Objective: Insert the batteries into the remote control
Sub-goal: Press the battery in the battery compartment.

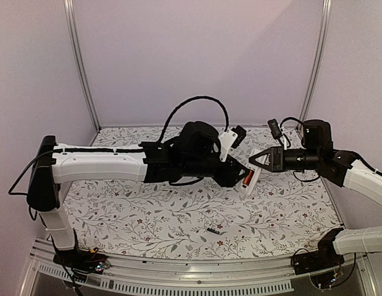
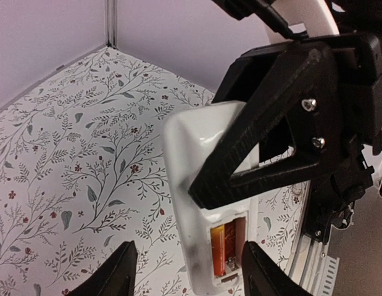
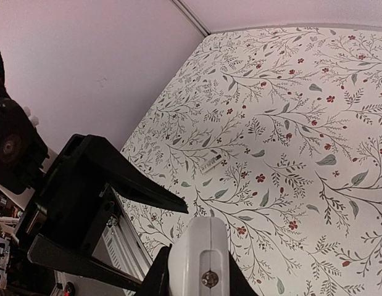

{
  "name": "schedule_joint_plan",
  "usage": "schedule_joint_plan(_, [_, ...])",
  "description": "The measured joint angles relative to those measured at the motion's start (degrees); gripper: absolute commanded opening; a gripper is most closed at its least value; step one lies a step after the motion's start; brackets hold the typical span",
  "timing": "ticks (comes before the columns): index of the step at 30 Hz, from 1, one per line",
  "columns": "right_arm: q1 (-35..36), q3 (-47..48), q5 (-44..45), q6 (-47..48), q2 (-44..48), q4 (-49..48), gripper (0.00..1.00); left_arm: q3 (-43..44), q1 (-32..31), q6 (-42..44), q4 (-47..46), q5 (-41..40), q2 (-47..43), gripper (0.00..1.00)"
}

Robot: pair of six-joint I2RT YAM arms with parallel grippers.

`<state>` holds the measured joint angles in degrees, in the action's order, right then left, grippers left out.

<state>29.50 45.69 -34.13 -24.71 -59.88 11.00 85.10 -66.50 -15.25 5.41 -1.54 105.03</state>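
Note:
My right gripper (image 1: pixel 260 161) is shut on the white remote control (image 1: pixel 252 174) and holds it in the air, tilted, battery bay open. In the left wrist view the remote (image 2: pixel 191 160) shows the orange-red battery (image 2: pixel 218 250) lying in the bay, with the slot beside it bare. My left gripper (image 2: pixel 191 277) is open, one finger on each side of the remote's bay end, not touching it. In the top view the left gripper (image 1: pixel 237 175) is right beside the remote. The dark battery (image 1: pixel 213 230) lies on the table below. The right wrist view shows the remote's end (image 3: pixel 200 246) between the right fingers.
The flowered table cloth (image 1: pixel 147 216) covers the table. The metal rail (image 1: pixel 197 280) runs along the near edge. Pale walls (image 1: pixel 197 55) close off the back and sides. A small slim light piece with markings (image 3: pixel 212 164) lies on the cloth; I cannot tell what it is.

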Motion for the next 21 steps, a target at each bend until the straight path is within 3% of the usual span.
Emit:
schedule_joint_plan(11, [0.24, 0.0, 0.2, -1.07, 0.02, -0.92, 0.0, 1.33, -0.11, -1.05, 1.86, 3.78, 2.54, 0.47])
schedule_joint_plan(21, [0.24, 0.0, -0.02, -1.68, 0.2, -1.77, 0.0, 3.78, -0.11, -1.55, 3.82, 3.89, 4.63, 0.29])
